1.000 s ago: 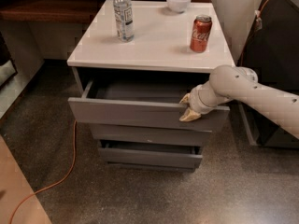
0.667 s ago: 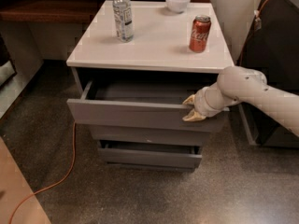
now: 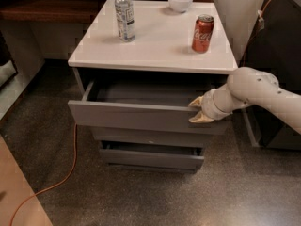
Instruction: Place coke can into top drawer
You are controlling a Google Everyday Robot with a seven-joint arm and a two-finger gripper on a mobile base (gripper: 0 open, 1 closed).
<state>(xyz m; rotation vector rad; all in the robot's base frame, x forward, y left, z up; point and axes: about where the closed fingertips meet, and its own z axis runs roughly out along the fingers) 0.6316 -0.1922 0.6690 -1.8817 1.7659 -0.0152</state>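
White rounded arm ends in beige 2-finger gripper [image 3: 196,110] at the top drawer [image 3: 136,117].

One white-topped cabinet [image 3: 155,55] with three grey drawers: one top drawer [image 3: 136,117], one middle drawer [image 3: 148,136], one bottom drawer [image 3: 150,158]. On the cabinet top: one coke can [image 3: 202,33], one clear plastic bottle [image 3: 124,14], one white bowl [image 3: 180,1]. One end effector [image 3: 196,111], at the right end of the cabinet's top drawer front. One orange cable [image 3: 70,168], on the floor left of the cabinet.

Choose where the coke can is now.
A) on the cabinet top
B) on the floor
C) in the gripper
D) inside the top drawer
A: the can stands upright on the white cabinet top, while the gripper is at the right end of the open top drawer front.
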